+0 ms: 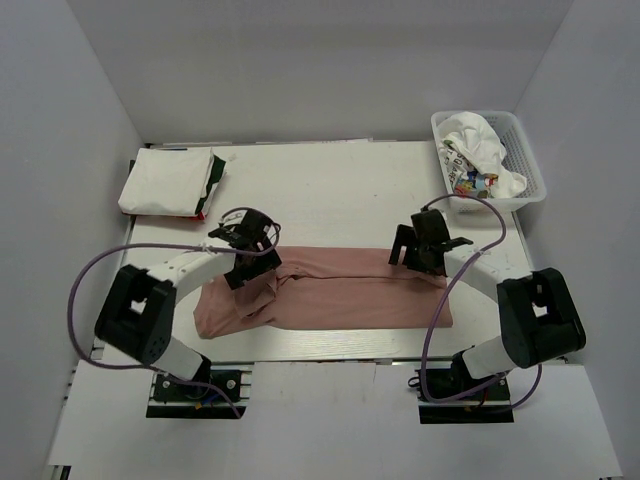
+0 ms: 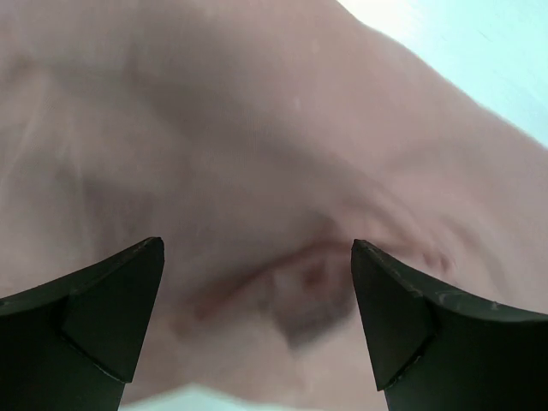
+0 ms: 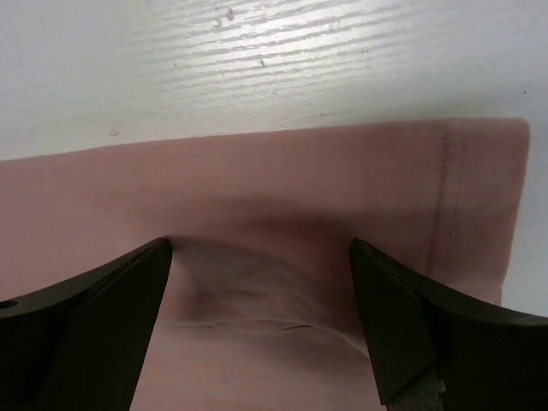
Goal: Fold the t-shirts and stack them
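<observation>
At the middle of the table [image 1: 340, 190], a little toward 6 o'clock, we find the pink t-shirt [image 1: 340, 300] lying as a long band from 9 to 3 o'clock. Its sides seem already turned in lengthwise, so we judge this one about half folded, with the crosswise folds left to make.

At 10 o'clock a folded white t-shirt [image 1: 165, 182] sits as a neat, flat rectangle (the start of the stack, we take it). At 2 o'clock the basket [image 1: 527, 165] holds crumpled white t-shirts [image 1: 478, 140] with colourful print, so most of the work remains.

Our left hand [image 1: 248, 268] hangs over the band's 9 o'clock end with its fingers [image 2: 94, 308] spread wide and nothing between them; its wrist view shows only soft, rumpled pink cloth close below. Our right hand [image 1: 420, 250] is over the 3 o'clock end, also spread and clamping nothing, though a slight ridge of cloth rises between its tips.

The pink cloth looks like matte, limp jersey, with a double row of stitching along the hem. The table is white, faintly grained and scuffed. The basket is stiff plastic lattice.
</observation>
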{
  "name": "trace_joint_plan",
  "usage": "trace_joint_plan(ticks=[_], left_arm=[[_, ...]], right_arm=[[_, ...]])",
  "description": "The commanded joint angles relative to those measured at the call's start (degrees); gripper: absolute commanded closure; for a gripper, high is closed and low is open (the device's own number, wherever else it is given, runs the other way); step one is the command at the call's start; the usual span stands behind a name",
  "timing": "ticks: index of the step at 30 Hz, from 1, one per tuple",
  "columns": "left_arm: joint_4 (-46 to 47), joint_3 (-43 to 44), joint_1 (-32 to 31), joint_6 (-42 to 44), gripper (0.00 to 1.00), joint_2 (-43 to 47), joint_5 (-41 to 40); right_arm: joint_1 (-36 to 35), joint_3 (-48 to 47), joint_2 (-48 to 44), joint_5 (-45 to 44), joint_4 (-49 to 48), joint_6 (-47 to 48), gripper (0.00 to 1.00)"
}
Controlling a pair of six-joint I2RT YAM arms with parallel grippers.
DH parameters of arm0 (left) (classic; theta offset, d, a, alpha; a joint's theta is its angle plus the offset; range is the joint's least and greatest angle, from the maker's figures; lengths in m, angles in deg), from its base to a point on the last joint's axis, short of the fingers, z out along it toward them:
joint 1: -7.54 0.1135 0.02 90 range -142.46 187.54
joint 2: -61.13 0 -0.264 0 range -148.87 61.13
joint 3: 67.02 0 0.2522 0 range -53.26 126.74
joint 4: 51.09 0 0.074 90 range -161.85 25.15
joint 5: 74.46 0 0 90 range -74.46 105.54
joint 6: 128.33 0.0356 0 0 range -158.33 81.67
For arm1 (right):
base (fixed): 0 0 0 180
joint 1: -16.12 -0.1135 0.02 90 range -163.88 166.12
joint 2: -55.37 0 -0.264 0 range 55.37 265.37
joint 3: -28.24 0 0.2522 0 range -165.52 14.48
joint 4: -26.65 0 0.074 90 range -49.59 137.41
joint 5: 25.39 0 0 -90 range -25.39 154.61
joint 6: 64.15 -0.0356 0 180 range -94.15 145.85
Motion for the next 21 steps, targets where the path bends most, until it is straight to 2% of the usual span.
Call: trace_joint_plan(ticks=[1,2,4,6,7,8,9,10,11,12,13,14,15,16,17,18,19,21], left_arm=[[7.50,-0.21,1.99,0.36,0.00,-6.26,1.81],[12.66,-0.90,1.99,0.98,0.00,-8.19,3.82],[17.35,0.05,3.83,3.35,0.00,-15.91,7.07],[18.42,7.93,5.59,5.98,0.00,-22.94,8.93],[17.55,11.80,5.60,7.12,0.02,-30.81,9.72],[16.32,21.32,6.21,7.13,0.04,-35.06,9.73],[13.09,26.98,6.82,8.53,0.04,-39.19,10.86],[11.23,39.48,6.83,11.24,0.07,-43.50,14.53],[8.43,45.70,6.83,11.87,0.07,-51.72,15.43],[7.62,51.85,6.83,13.27,0.09,-55.80,16.57],[5.09,71.93,6.83,14.85,0.09,-63.94,19.54],[5.06,72.13,6.83,14.87,0.09,-67.93,19.57],[5.93,77.96,6.83,16.09,0.09,-71.54,26.01],[7.59,86.11,6.83,15.23,0.07,-74.45,28.77],[11.53,87.23,6.83,15.22,0.03,-76.31,31.06],[20.01,86.72,6.30,14.26,0.00,-77.28,33.26],[22.79,86.20,5.69,12.78,0.00,-77.99,33.89],[28.93,86.19,5.68,11.01,0.00,-78.79,33.38]], right_arm=[[0.15,0.05,-0.19,-2.50,1.97,-5.44,0.10],[0.15,0.14,0.08,-2.50,3.46,-6.93,0.10],[-0.12,1.28,-0.10,-0.84,4.43,-7.65,0.10],[-0.99,3.55,-1.84,1.36,4.61,-8.88,0.10],[-1.61,5.57,-2.55,3.19,4.00,-8.88,0.10],[-2.13,7.42,-3.25,3.47,3.91,-8.70,0.10],[-3.53,8.22,-5.96,3.99,3.91,-8.01,0.10],[-5.63,9.45,-7.38,6.52,3.91,-7.04,0.10],[-6.79,10.68,-8.35,7.59,3.82,-6.07,0.10],[-9.84,11.21,-11.84,8.73,3.56,-5.19,0.10],[-15.88,12.44,-14.75,13.62,3.82,-5.10,0.10],[-15.94,12.45,-14.78,13.67,3.82,-4.58,0.10],[-17.77,12.62,-15.38,16.63,3.56,-4.14,0.10],[-21.44,12.54,-15.48,18.13,3.91,-4.31,0.10],[-22.69,12.45,-14.96,19.11,4.08,-4.05,0.10],[-23.66,12.71,-14.52,21.73,4.00,-1.96,0.10],[-26.98,12.89,-13.55,22.45,3.74,-0.80,0.10],[-28.67,14.20,-12.85,25.61,3.04,3.41,0.10]])
